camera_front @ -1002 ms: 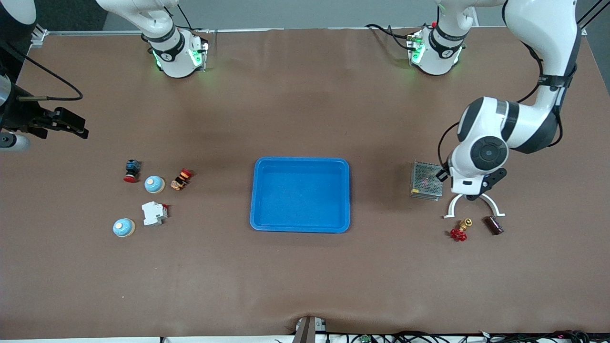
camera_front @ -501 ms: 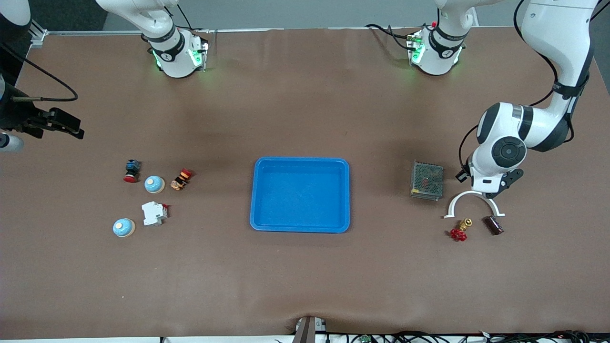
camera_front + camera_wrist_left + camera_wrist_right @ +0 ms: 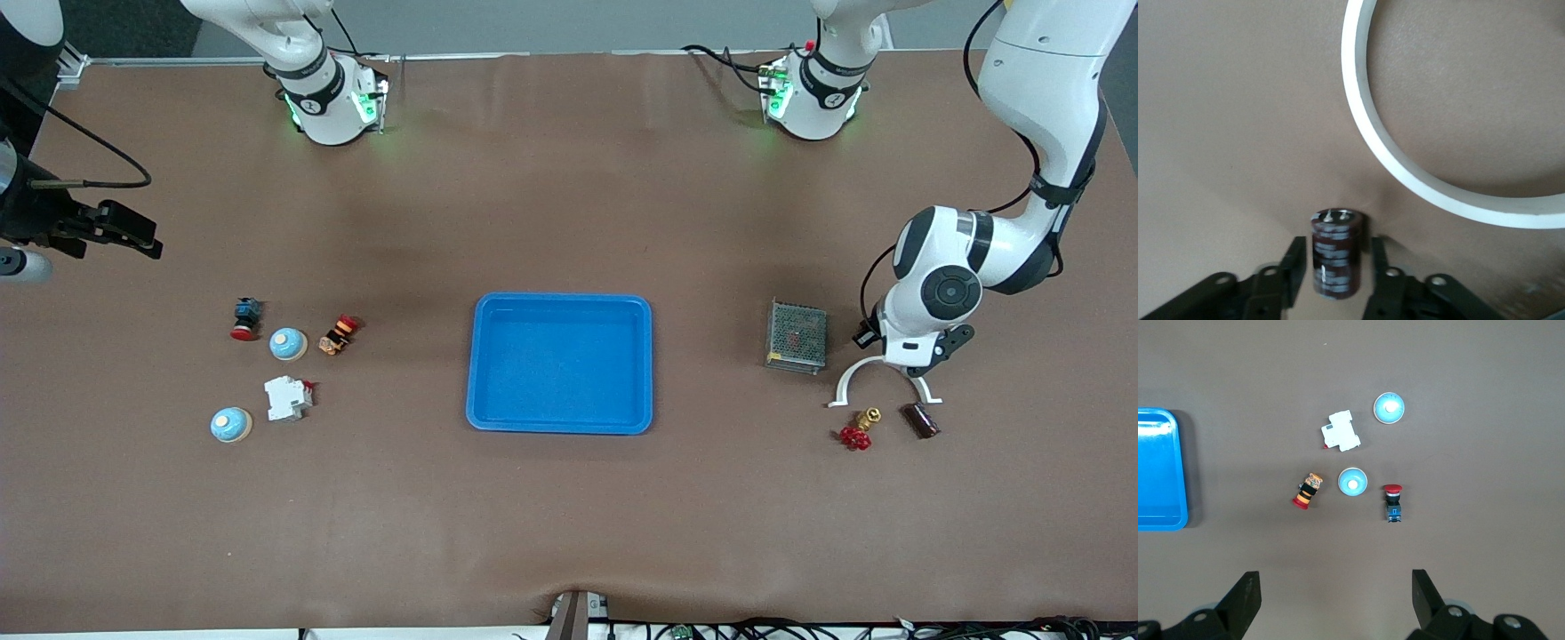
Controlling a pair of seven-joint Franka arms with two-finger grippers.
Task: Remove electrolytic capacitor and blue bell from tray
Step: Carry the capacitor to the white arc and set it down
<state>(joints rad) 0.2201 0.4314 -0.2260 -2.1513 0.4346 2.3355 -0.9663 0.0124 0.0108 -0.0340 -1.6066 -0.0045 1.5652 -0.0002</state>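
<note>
front view. tray [image 3: 559, 363]: bright blue, mid-worktop, nothing in it. electrolytic capacitor [image 3: 921, 420]: dark brown cylinder, lying on the worktop well apart from the tray, toward the left arm's end, just behind a white arc-shaped piece. red-handled brass valve [image 3: 857, 431] close by, a metal mesh box [image 3: 797, 336] farther from the camera than the valve. blue bells: two, one [image 3: 288, 343] and another [image 3: 231, 424], both on the worktop toward the right arm's end, among a white breaker [image 3: 286, 397], a red push button [image 3: 245, 317] and an orange-red part [image 3: 338, 333]. left gripper: hidden under its wrist, over the capacitor area. right gripper [image 3: 124, 228]: up at the right arm's end of the worktop, waiting.

left wrist view. left gripper [image 3: 1332, 267]: fingers partly apart, one on each side of the capacitor [image 3: 1335, 251]; gaps show, no grip.

right wrist view. right gripper [image 3: 1335, 597]: fingers wide, holding nothing; bells [image 3: 1353, 482] and [image 3: 1389, 407] below on bare worktop.

progress, as judged: both named parts lie outside the tray; nothing looks left but for the left arm to draw clear.
</note>
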